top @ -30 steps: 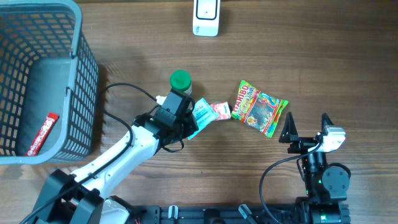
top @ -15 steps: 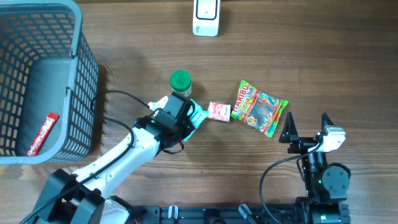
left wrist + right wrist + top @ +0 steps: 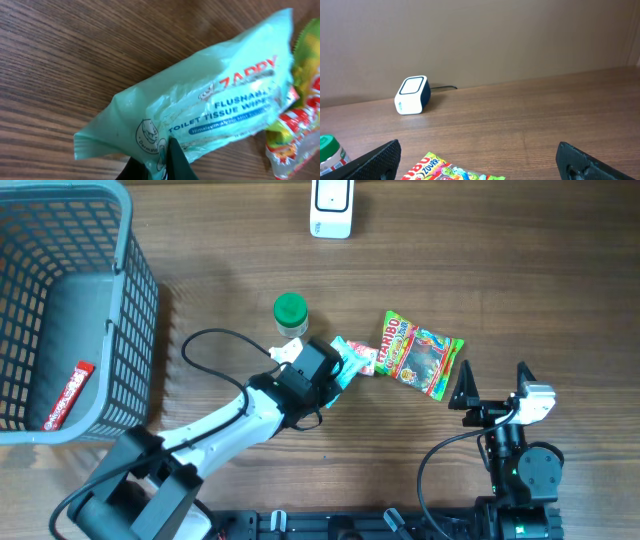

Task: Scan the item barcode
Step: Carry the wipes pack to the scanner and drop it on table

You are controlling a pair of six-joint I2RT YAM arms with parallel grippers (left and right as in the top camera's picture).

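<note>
The wipes pack [image 3: 210, 107] sits low at the tabletop [image 3: 560, 270], touching the candy bag [image 3: 418, 355], with its crimped end pinched tight in the left hand [image 3: 159, 161]. It looks soft, light and crinkly, likely to sag or slip, so that flat sealed end seems the surest hold. The right hand [image 3: 492, 388] rests spread wide, empty, well apart.

My left arm stretches from the table's near edge toward the middle, left gripper [image 3: 338, 372] pinched tight on the toilet wipes pack [image 3: 215, 105]; right arm parked near-right, right gripper [image 3: 492, 386] spread wide
</note>
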